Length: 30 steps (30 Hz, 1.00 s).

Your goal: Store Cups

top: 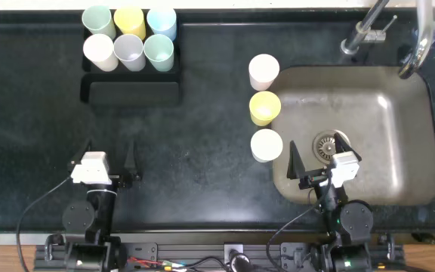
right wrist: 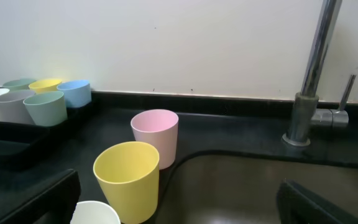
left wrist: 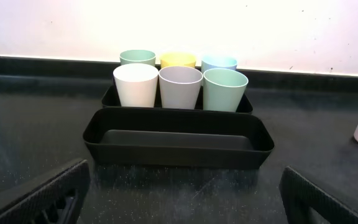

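our two black arms (top: 83,216) carry white wrist blocks (top: 91,168) just behind black ribbed fingers (left wrist: 48,193); thin black cables (top: 26,218) trail rearward.

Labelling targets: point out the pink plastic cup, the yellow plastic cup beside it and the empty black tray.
Pink plastic cup (right wrist: 156,144): right wrist view, outer wall.
Yellow plastic cup (right wrist: 128,183): right wrist view, outer wall.
Empty black plastic tray (left wrist: 176,155): left wrist view, front wall.

Open table (top: 202,151) between the tray (top: 131,94) and three cups (top: 265,107) lining the sink (top: 399,177) gives passage; six cups (top: 129,51) stand behind the tray.
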Each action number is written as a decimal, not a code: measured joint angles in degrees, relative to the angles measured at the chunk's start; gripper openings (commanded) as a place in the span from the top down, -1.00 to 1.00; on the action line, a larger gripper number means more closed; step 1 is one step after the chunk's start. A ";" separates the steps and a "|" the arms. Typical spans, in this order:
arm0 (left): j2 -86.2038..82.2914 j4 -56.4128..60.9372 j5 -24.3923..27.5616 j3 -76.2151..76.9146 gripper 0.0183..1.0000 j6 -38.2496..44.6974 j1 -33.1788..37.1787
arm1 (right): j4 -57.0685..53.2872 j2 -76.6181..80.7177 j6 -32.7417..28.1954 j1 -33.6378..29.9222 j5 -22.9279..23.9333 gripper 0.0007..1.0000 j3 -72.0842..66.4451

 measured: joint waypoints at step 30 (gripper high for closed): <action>83.41 -32.96 -1.77 85.53 -1.00 -13.62 -26.36 | 0.00 0.00 0.00 0.00 0.02 -1.00 0.00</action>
